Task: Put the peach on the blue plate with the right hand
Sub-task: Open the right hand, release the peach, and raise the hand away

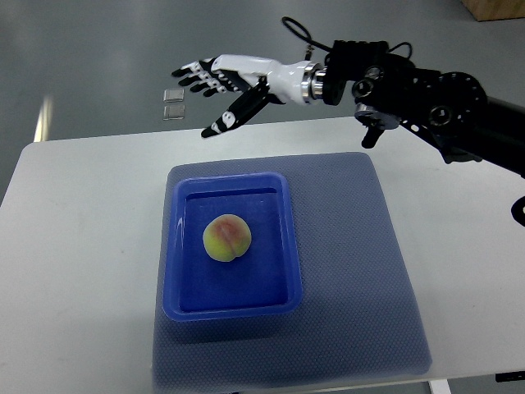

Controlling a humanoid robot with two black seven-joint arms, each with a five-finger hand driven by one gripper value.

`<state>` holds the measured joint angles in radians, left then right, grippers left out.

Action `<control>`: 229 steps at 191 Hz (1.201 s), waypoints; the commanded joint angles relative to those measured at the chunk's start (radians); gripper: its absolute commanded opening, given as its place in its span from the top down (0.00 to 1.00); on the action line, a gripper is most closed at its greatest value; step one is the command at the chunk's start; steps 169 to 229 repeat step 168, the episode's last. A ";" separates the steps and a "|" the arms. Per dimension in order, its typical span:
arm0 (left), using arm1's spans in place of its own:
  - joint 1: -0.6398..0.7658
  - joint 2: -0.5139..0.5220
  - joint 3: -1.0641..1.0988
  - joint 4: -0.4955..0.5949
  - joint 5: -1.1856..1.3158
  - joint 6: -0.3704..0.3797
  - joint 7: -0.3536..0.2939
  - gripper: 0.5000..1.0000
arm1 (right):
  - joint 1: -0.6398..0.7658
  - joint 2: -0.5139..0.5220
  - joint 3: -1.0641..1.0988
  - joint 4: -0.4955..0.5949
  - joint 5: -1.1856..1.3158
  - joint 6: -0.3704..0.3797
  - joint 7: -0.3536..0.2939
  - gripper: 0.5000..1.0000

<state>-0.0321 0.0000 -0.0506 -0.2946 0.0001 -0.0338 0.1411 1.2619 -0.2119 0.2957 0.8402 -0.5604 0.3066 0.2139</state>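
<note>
A white table (pixel 74 246) fills the lower part of the top view, its rounded far-left corner showing against a grey floor (pixel 82 49). On that floor beyond the table's far edge lie two small pale squares (pixel 173 103), one just behind the other. Moving right, a blue-grey textured mat (pixel 361 271) covers the middle of the table. On the mat's left half sits the blue plate (pixel 174 246), a rectangular tray with raised walls. The peach (pixel 227 237), yellow-green with a pink blush, lies inside it near the centre. Above the table's far edge hangs the right hand (pixel 217 86), white and black, fingers spread wide and holding nothing, well apart from the peach. Its black arm (pixel 435 103) enters from the right edge. A tan corner (pixel 492 8) shows at top right.
</note>
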 commanded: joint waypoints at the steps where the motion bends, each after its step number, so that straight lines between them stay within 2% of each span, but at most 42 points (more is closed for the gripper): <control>1: 0.000 0.000 0.001 -0.003 0.001 0.000 0.000 0.00 | -0.150 -0.029 0.232 -0.001 0.076 -0.006 0.002 0.14; 38: 0.000 0.000 0.001 -0.003 0.003 0.000 0.000 0.00 | -0.369 -0.012 0.574 -0.009 0.169 -0.009 0.004 0.14; 81: 0.000 0.000 0.001 -0.005 0.005 0.000 0.000 0.00 | -0.516 0.026 0.737 -0.067 0.373 -0.009 0.021 0.14; 114: 0.000 0.000 0.001 -0.005 0.005 0.000 0.000 0.00 | -0.550 0.054 0.741 -0.151 0.433 0.005 0.087 0.14; 167: 0.000 0.000 0.001 -0.011 0.005 0.000 0.000 0.00 | -0.584 0.108 0.741 -0.162 0.435 0.006 0.090 0.14; 229: 0.000 0.000 0.001 -0.011 0.005 0.000 0.000 0.00 | -0.584 0.108 0.741 -0.162 0.435 0.006 0.090 0.14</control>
